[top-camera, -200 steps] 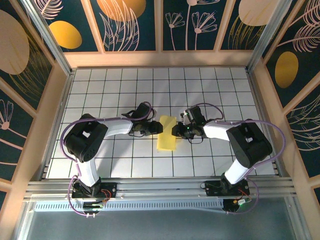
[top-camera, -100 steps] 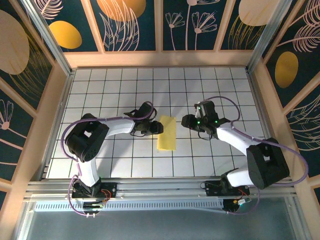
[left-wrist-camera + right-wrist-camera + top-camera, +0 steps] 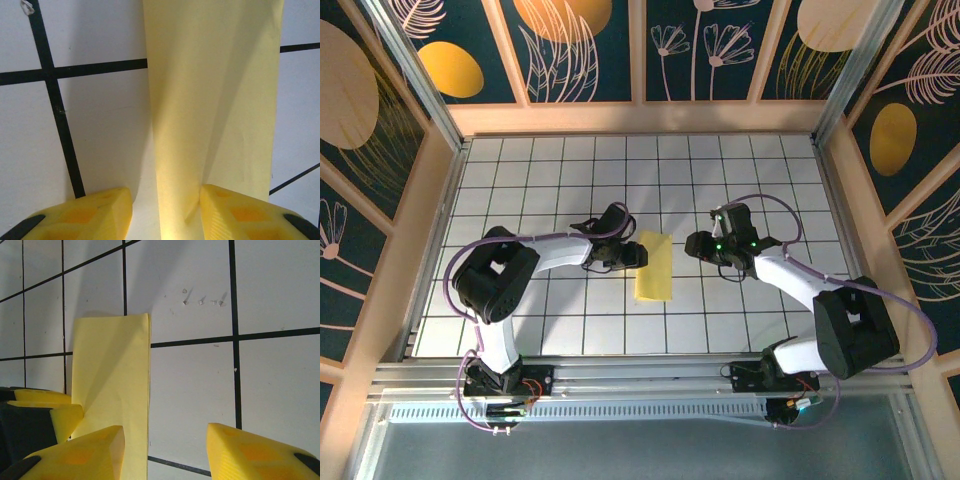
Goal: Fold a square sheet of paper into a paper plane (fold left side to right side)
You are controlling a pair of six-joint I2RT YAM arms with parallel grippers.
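The square sheet of paper (image 3: 655, 268) lies folded into a narrow pale yellow rectangle in the middle of the grid table. My left gripper (image 3: 634, 254) is low at its upper left edge. In the left wrist view the paper (image 3: 215, 75) rises as a ridge between the fingers of my left gripper (image 3: 162, 194), which stand apart, and the right finger (image 3: 235, 210) touches it. My right gripper (image 3: 696, 245) hangs about a tile to the right of the sheet, open and holding nothing. In the right wrist view the paper (image 3: 112, 365) lies ahead and to the left of my right gripper (image 3: 165, 432).
The white grid table (image 3: 760, 180) is fenced by wooden walls (image 3: 640, 118) at the back and on both sides. An aluminium rail (image 3: 640, 375) runs along the near edge by the arm bases. Small white specks (image 3: 200, 301) lie on the table beyond the right gripper.
My right gripper has let go of the paper's right edge, opened, and pulled away to the right and slightly back. The left gripper and the paper have hardly moved.
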